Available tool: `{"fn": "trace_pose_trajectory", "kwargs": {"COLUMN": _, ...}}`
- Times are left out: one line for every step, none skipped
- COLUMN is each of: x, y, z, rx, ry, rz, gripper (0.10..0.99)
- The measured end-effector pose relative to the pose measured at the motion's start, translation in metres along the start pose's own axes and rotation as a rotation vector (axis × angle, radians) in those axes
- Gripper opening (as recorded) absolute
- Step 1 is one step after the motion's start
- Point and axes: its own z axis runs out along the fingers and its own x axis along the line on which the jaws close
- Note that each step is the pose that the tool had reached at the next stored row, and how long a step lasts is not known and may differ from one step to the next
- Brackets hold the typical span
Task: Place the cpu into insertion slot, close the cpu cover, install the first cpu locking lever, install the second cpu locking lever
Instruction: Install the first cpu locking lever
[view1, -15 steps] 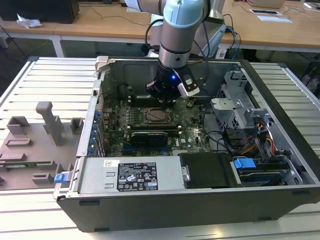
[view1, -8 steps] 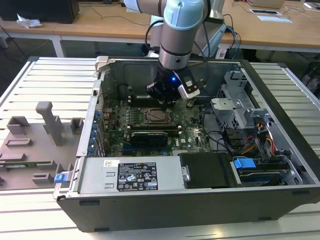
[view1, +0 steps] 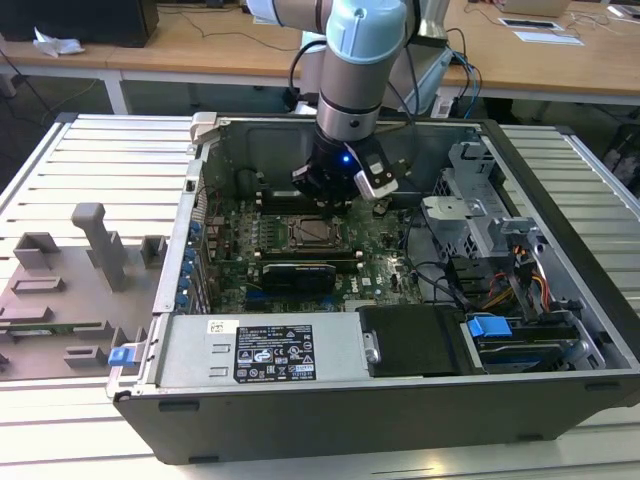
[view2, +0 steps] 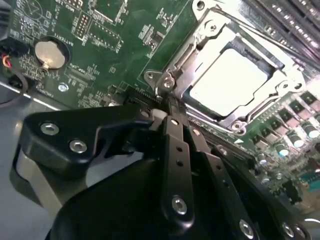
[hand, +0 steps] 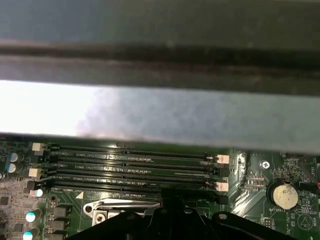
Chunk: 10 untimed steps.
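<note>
Open computer case (view1: 400, 410) lay on the slatted table (view1: 90, 150), green motherboard (view1: 235, 240) flat inside. Arm reached down from the far side, gripper (view2: 167, 117) hanging just above the board, near the insertion slot's (view2: 197, 107) edge, fingers (view2: 172, 150) pressed together, nothing between them. Cpu (view2: 227, 82) sat in the slot, silver top showing through the window of the cpu cover (view2: 280, 92), folded down around it. Memory slots (hand: 130, 167) lay just beyond; coin battery (view2: 50, 54) off to one side.
</note>
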Motion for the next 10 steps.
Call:
{"fn": "trace_pose_trajectory", "kwargs": {"x": 0.0001, "y": 0.0007, "z": -0.004, "rx": 0.002, "ry": -0.0004, "rz": 0.0, "gripper": 0.106}}
{"fn": "trace_pose_trajectory", "kwargs": {"x": 0.0002, "y": 0.001, "z": -0.0062, "rx": 0.005, "ry": -0.0004, "rz": 0.0, "gripper": 0.106}}
{"fn": "trace_pose_trajectory", "kwargs": {"x": 0.0002, "y": 0.0013, "z": -0.0074, "rx": 0.011, "ry": -0.0005, "rz": 0.0, "gripper": 0.106}}
{"fn": "trace_pose_trajectory", "kwargs": {"x": 0.0002, "y": 0.0012, "z": -0.0079, "rx": 0.018, "ry": 0.0, "rz": 0.001, "gripper": 0.106}}
{"fn": "trace_pose_trajectory", "kwargs": {"x": 0.0002, "y": 0.0008, "z": -0.0083, "rx": 0.025, "ry": 0.0005, "rz": 0.001, "gripper": 0.106}}
{"fn": "trace_pose_trajectory", "kwargs": {"x": 0.0003, "y": -0.0003, "z": -0.0086, "rx": 0.034, "ry": 0.0011, "rz": 0.001, "gripper": 0.106}}
{"fn": "trace_pose_trajectory", "kwargs": {"x": 0.0005, "y": -0.0014, "z": -0.0088, "rx": 0.035, "ry": 0.0012, "rz": 0.001, "gripper": 0.106}}
{"fn": "trace_pose_trajectory", "kwargs": {"x": 0.0008, "y": -0.0024, "z": -0.0088, "rx": 0.035, "ry": 0.0011, "rz": 0.001, "gripper": 0.106}}
{"fn": "trace_pose_trajectory", "kwargs": {"x": 0.0015, "y": -0.0052, "z": -0.0092, "rx": 0.036, "ry": 0.0011, "rz": 0.001, "gripper": 0.106}}
{"fn": "trace_pose_trajectory", "kwargs": {"x": 0.0022, "y": -0.0081, "z": -0.0096, "rx": 0.036, "ry": 0.0011, "rz": 0.001, "gripper": 0.106}}
